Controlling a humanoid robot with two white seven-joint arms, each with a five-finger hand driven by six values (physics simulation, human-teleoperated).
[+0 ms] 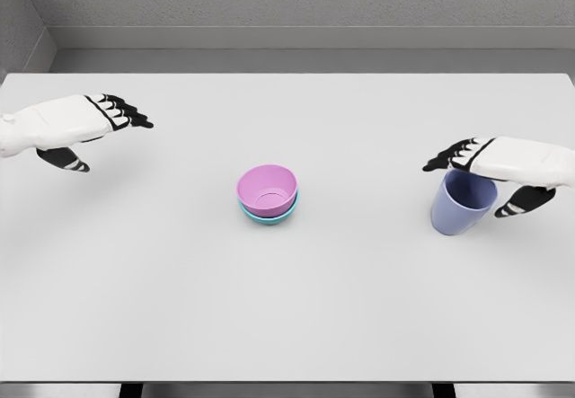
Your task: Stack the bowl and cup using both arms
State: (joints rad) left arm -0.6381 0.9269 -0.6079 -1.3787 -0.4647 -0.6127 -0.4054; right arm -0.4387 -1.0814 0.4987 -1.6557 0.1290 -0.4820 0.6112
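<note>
A pink bowl [267, 188] sits nested inside a teal bowl [269, 217] at the middle of the white table [287, 308]. A lavender cup [460, 209] stands upright at the right. My right hand [467, 175] reaches over its rim with the fingers [449, 159] stretched flat above it and the thumb beside the cup's right wall; the hand is open and hides only the far part of the rim. My left hand [117, 146] hovers over the table's left side, far from the bowls, open with nothing in it.
A strip of grey floor lies between the table's far edge and a grey wall. Bare tabletop lies between the cup and the bowls, and between the left hand and the bowls.
</note>
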